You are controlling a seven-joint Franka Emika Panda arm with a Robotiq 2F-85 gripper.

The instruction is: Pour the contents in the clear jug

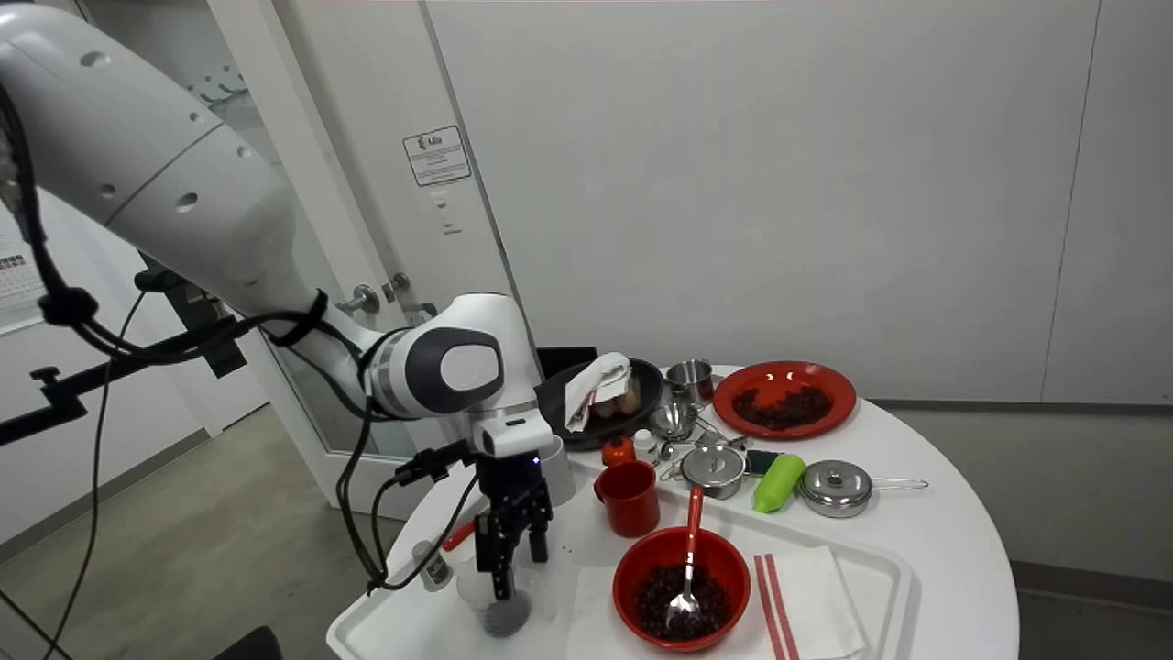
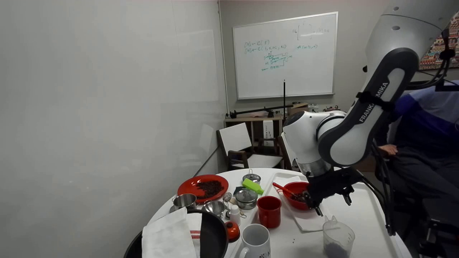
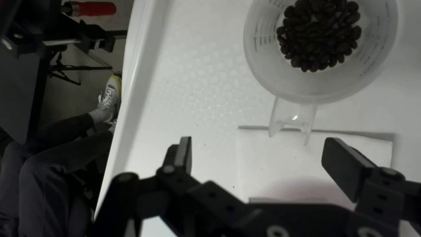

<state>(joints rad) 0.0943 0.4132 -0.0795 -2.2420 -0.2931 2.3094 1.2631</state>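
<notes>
On the white tray (image 2: 373,204), near and to the right in an exterior view, the clear jug (image 2: 337,233) is standing upright, with dark beans (image 3: 319,36) lying in its bottom. Its handle (image 3: 292,115) is pointing toward my gripper (image 3: 258,148) in the wrist view. I am holding this tool above the tray, close by the jug's handle, and its fingers (image 3: 342,168) are standing wide apart, released. Farther off, a red bowl (image 2: 297,186) is resting on a red-striped white cloth (image 2: 312,224); it is holding more dark beans and a red-handled spoon (image 2: 283,189), which is leaning on its rim. To the left of the bowl and nearer, a red mug (image 2: 269,213) is standing upright. Nearer again, a white mug (image 2: 258,248) is standing to the left of the jug. Beyond the red mug, a lidded metal pot (image 2: 246,199) is sitting beside a bright green object (image 2: 253,186). At the far left, a red plate (image 2: 188,186) is bearing dark morsels (image 2: 209,188), too small for me to name. At the near left, a white towel (image 2: 166,236) is draping over a black pan (image 2: 215,233).
</notes>
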